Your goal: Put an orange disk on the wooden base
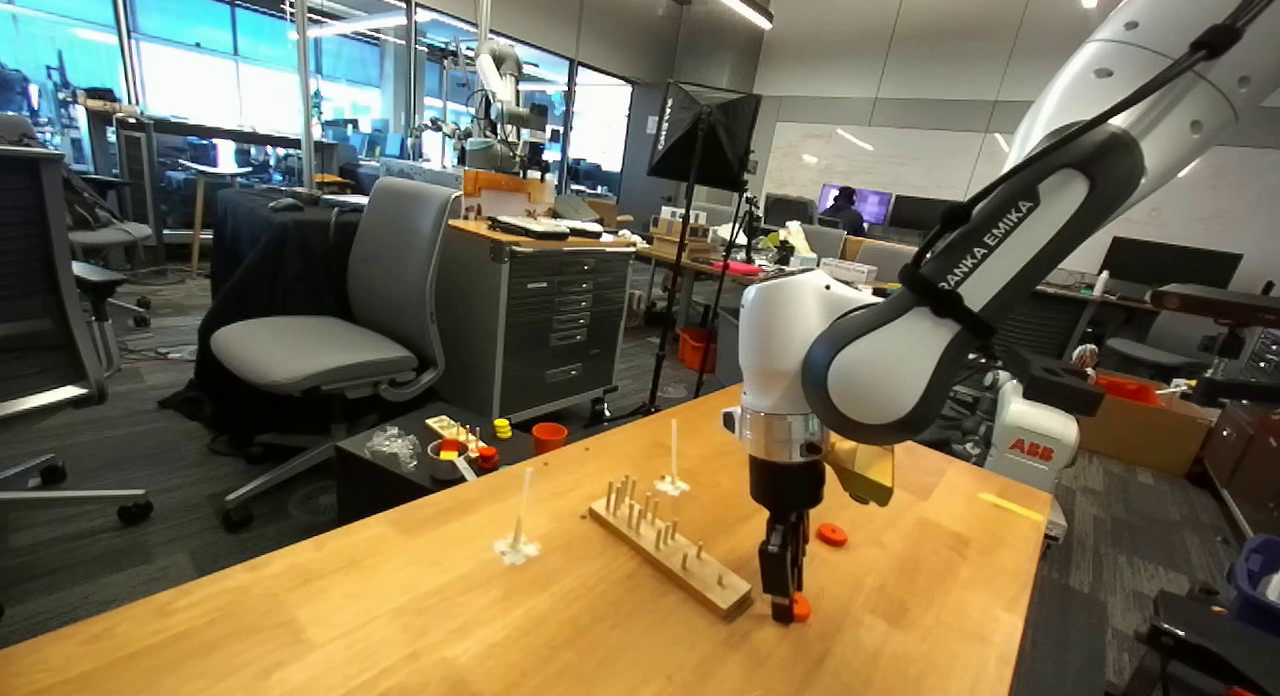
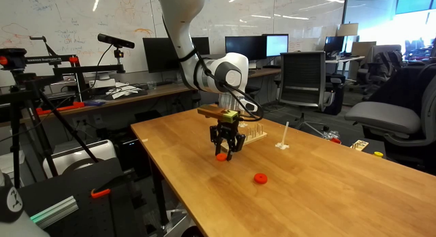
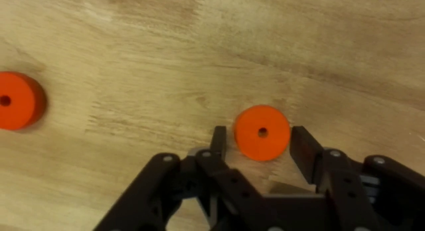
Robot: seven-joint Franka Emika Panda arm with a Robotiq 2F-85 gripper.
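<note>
Black two-fingered gripper [image 3: 258,134] is standing spread around round orange plastic-looking disk [image 3: 262,144], gap showing on one side. Disk is lying on wooden tabletop [image 1: 450,596] near long light-wood pegged base [image 1: 668,555]. Likely needing centring before squeezing, then level lifting.

- I see a grey office chair [image 1: 335,346] at centre left in an exterior view.
- Right of it, a boxy dark grey drawer cabinet [image 1: 545,321].
- Upper centre, I get a black fabric softbox [image 1: 722,136].
- Below centre I count two thin whitish upright posts [image 1: 523,508].
- In an exterior view I have a scribbled-on whiteboard [image 2: 129,19], upper left.
</note>
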